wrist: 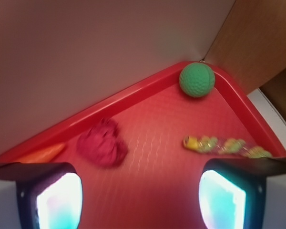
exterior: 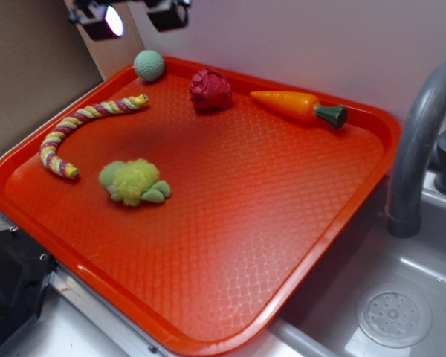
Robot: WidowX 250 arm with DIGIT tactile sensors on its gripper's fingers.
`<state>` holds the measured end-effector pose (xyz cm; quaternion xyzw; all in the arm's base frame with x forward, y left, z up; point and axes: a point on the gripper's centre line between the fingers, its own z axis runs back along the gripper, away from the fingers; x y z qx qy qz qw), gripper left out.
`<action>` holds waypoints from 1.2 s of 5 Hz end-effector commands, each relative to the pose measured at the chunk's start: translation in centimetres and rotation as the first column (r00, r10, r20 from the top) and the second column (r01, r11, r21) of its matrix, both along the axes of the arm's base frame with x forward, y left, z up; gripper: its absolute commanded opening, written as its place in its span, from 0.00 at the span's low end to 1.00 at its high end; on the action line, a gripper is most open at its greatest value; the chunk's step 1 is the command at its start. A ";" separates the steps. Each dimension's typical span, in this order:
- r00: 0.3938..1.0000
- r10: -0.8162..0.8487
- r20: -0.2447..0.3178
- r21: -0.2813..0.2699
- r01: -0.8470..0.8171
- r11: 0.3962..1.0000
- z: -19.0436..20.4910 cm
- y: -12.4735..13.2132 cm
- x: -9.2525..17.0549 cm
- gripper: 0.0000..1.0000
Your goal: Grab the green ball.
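Sitting in the far left corner of the orange tray (exterior: 208, 327), the green ball (exterior: 149, 65) is tucked against the raised rim where two edges meet. Round, so no long axis or pointing direction; dimpled surface shows in wrist view. Rim walls it on two sides; open tray floor on the inner side. Red woven ball (exterior: 209, 91) is near, along the far edge, w/ a carrot toy (exterior: 297, 105) beyond it. Rope toy (exterior: 85, 132) curves along the left edge, its tip near the ball but apart. Plush toy (exterior: 134, 181) mid-left. Tray centre and near-right area are bare. Gripper (wrist: 140, 191) hangs above, fingers (wrist: 52, 198) spread wide, nothing btw them. Sink (exterior: 401, 312) and faucet (exterior: 420, 141) right of tray.
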<state>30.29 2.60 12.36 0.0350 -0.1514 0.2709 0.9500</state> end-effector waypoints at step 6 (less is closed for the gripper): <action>0.998 0.068 0.015 0.088 -0.069 0.994 -3.8 11.2 4.0 1.00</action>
